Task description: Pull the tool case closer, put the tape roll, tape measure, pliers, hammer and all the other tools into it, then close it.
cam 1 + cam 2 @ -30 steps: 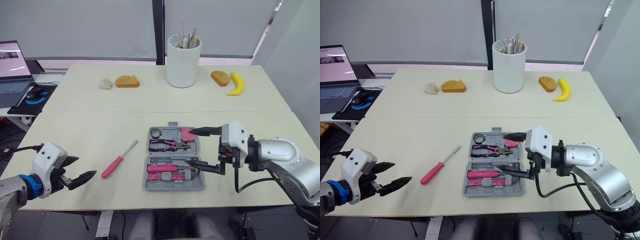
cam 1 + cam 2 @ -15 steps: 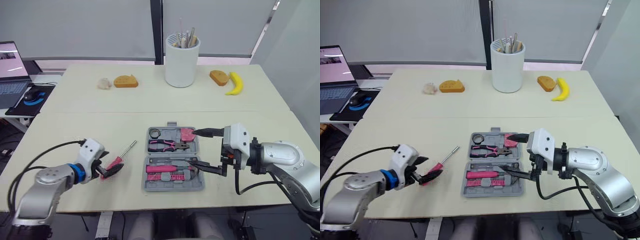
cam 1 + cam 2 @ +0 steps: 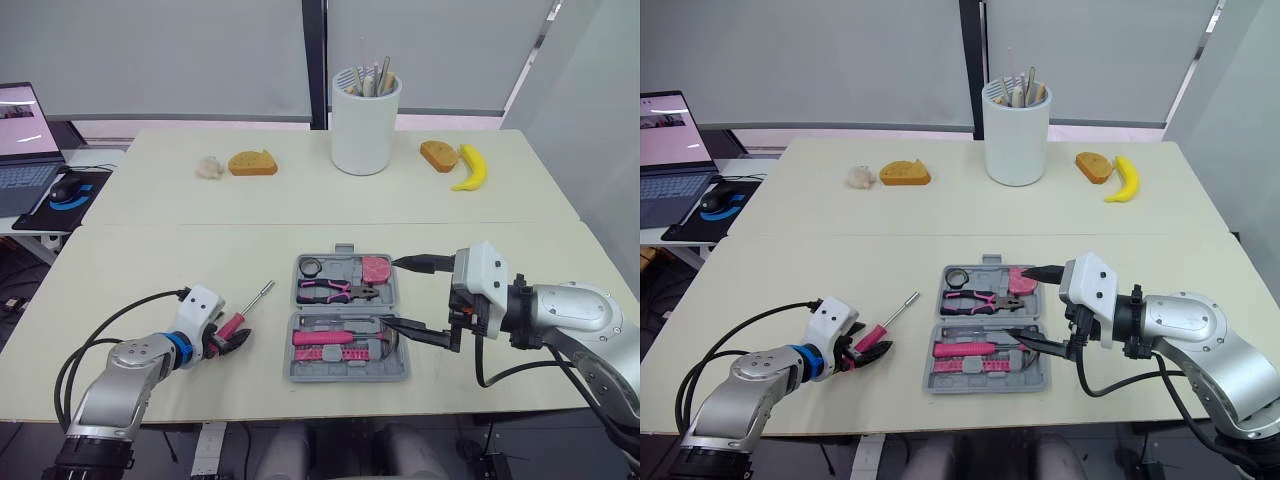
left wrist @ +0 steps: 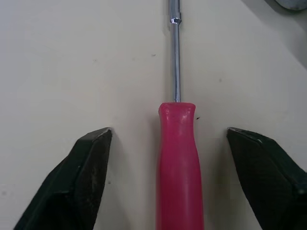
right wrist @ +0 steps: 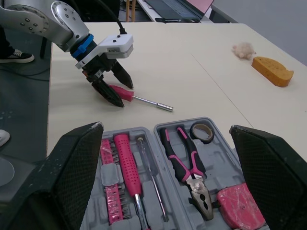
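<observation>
Butt of the screwdriver (image 4: 176, 163) — past the frame edge; laptop (image 3: 25, 130) — half cropped.

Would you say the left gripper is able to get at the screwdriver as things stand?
Probably yes: the left gripper is open, one finger on each side of the screwdriver, which lies flat on the table with nothing over it.

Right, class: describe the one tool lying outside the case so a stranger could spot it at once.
On the cream table, find the open grey plastic tool case near the front edge. Left of it lies a screwdriver with a pink handle and thin silver shaft, the handle between the black fingers of the open left pincer. It alone lies outside the case.
</observation>
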Action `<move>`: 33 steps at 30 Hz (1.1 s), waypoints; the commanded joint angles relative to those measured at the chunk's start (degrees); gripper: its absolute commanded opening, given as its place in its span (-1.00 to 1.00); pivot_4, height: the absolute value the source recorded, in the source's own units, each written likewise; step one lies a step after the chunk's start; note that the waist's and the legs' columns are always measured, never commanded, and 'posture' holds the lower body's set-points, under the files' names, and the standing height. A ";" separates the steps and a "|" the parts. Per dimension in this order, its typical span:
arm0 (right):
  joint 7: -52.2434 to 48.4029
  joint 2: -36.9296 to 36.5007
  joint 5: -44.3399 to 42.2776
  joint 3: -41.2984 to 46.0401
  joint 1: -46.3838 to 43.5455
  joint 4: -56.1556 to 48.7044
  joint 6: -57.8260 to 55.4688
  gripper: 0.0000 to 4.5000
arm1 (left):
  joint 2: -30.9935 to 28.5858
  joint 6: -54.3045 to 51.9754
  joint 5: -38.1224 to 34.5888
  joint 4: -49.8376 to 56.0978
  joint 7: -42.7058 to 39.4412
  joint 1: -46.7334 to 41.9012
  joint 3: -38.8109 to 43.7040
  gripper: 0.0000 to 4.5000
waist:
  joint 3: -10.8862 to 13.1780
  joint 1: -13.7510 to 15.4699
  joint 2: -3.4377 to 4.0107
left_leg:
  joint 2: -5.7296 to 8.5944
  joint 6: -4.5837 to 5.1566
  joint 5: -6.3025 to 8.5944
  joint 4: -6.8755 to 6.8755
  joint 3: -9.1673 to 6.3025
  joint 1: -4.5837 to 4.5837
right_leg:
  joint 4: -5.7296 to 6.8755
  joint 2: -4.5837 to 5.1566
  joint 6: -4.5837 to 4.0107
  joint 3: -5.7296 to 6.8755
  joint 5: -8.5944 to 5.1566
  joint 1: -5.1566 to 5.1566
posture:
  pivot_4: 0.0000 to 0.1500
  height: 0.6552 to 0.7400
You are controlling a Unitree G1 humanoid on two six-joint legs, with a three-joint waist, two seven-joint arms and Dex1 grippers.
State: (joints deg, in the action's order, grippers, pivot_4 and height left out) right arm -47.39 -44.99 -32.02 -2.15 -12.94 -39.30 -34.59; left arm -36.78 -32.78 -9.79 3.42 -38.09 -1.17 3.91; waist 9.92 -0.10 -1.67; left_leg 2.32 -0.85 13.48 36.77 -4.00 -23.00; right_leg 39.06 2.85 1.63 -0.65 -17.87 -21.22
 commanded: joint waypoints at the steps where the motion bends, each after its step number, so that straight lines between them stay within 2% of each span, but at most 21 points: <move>1: 0.03 -0.44 -0.78 1.54 -1.14 -1.89 0.23 1.00 | 0.45 0.90 0.34 -0.63 0.13 -0.38 -0.91 0.18 | 0.00 0.00 0.00 | 0.00 0.00 0.00 0.00 0.00 0.00 | 0.00 0.00 0.00 0.00 0.00 0.00 | 1.00 1.00; 6: -0.21 -0.56 -0.37 1.27 -1.41 -1.41 0.59 1.00 | 1.35 2.52 0.21 -1.91 -0.13 -0.97 -1.37 -0.51 | 0.00 0.00 0.00 | 0.00 0.00 0.00 0.00 0.00 0.00 | 0.00 0.00 0.00 0.00 0.00 0.00 | 1.00 1.00; 8: -0.41 -0.79 -0.20 1.56 -1.42 -1.04 0.77 1.00 | 1.54 2.84 0.24 -2.11 -0.21 -0.87 -1.38 -0.68 | 0.00 0.01 0.00 | 0.00 0.00 0.00 0.00 0.00 0.00 | 0.00 0.00 0.00 0.00 0.00 0.01 | 1.00 1.00; 13: -1.25 -2.05 -0.54 2.68 -0.79 -1.07 0.70 1.00 | -1.46 2.77 -1.05 1.62 -2.84 0.58 0.22 -0.68 | 0.01 -0.01 -0.01 | 0.01 0.00 0.00 0.01 0.01 0.00 | -0.01 0.01 0.00 -0.01 0.00 0.01 | 1.00 1.00; 16: -2.49 -3.67 -0.93 3.65 0.27 -1.15 0.54 1.00 | -7.18 3.64 -1.05 6.60 -7.74 1.33 0.21 -0.68 | 0.02 -0.07 -0.02 | -0.01 0.00 0.00 -0.03 0.00 -0.02 | -0.03 0.00 0.00 0.01 0.00 -0.03 | 1.00 1.00; 20: -5.56 -7.17 1.88 4.08 2.20 1.21 3.33 1.00 | -17.26 0.83 -4.97 17.54 -17.29 0.79 0.95 -0.68 | 0.07 0.06 -0.04 | -0.01 0.00 0.00 -0.03 0.00 -0.06 | -0.04 0.01 -0.01 0.00 0.00 -0.05 | 1.00 1.00; 24: -7.11 -8.58 3.61 4.48 2.81 3.76 5.25 1.00 | -23.71 -4.89 -9.99 27.03 -22.66 -2.35 -0.60 -0.68 | 0.12 0.05 -0.01 | 0.06 0.01 0.01 -0.02 0.06 -0.04 | -0.10 0.11 0.00 -0.04 0.00 0.00 | 1.00 1.00; 27: -8.61 -9.96 4.17 4.02 4.23 3.65 5.21 1.00 | -22.35 -9.20 -10.74 31.37 -22.39 -9.39 -7.51 -0.68 | 0.17 0.22 0.09 | 0.05 0.01 0.01 -0.03 0.05 -0.05 | -0.09 0.08 0.00 -0.01 0.00 0.00 | 1.00 1.00; 33: -9.54 -11.36 5.01 4.60 7.21 3.07 5.21 1.00 | -14.02 -15.68 -8.13 33.09 -18.78 -19.09 -22.29 -0.68 | 0.24 -0.17 -0.03 | 0.05 0.04 0.02 0.06 0.06 -0.09 | -0.04 -0.08 0.06 -0.08 0.01 0.02 | 1.00 1.00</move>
State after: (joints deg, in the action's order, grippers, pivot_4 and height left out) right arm -56.57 -55.66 -27.49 1.01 -5.95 -34.77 -30.31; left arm -51.73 -47.45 -19.15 35.29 -58.20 -18.88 -15.94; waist 10.16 -0.27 -1.70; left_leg 2.32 -0.81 13.50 36.84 -3.91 -23.08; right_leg 39.01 2.70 1.70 -0.78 -17.85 -21.17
